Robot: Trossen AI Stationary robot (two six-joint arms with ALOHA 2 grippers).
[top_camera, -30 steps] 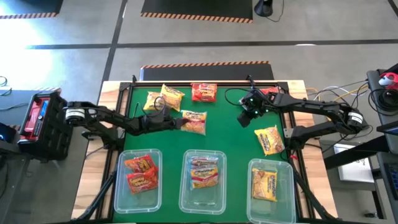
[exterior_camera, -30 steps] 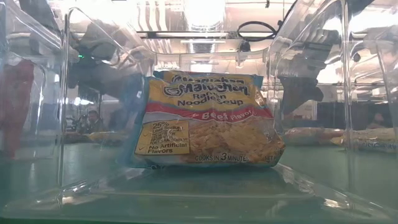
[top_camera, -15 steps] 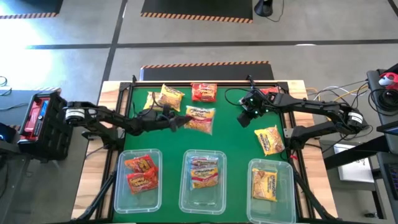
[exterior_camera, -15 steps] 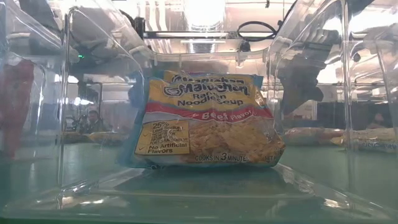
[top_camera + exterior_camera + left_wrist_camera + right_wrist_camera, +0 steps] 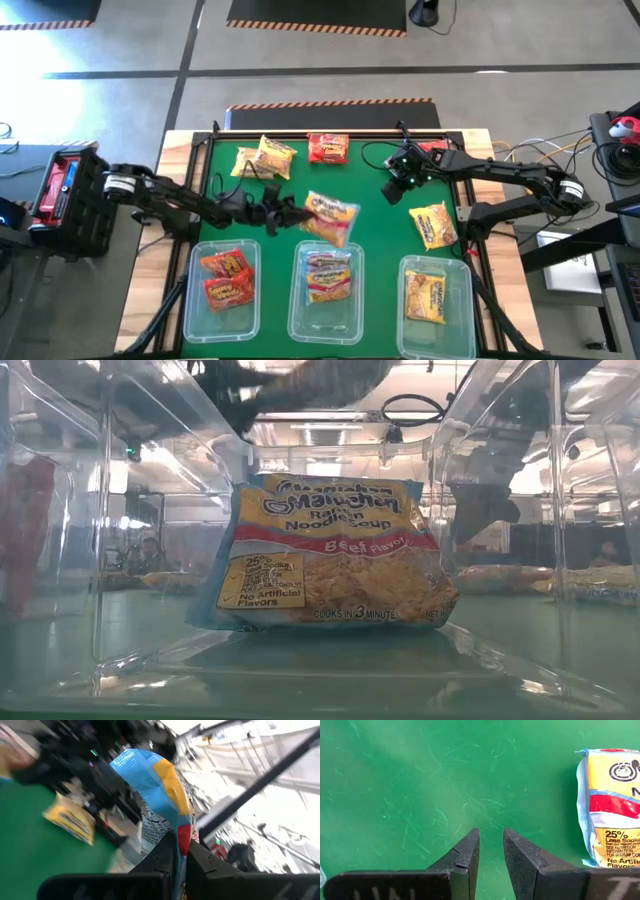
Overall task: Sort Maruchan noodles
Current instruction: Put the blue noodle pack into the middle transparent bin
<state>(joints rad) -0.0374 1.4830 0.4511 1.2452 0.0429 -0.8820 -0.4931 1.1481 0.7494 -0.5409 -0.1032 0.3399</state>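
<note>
— So which step are you on?
— Carrying. My left gripper (image 5: 290, 212) is clamped on a noodle packet (image 5: 330, 216), which hangs above the far edge of the middle tub (image 5: 296, 300).
— And next?
— I judge it wants lowering over that tub, then letting go.
— Your arms?
— Left stretched high across the mat (image 5: 370, 200); right gripper (image 5: 402, 180) waits far right, fingers slightly apart, empty.
</note>
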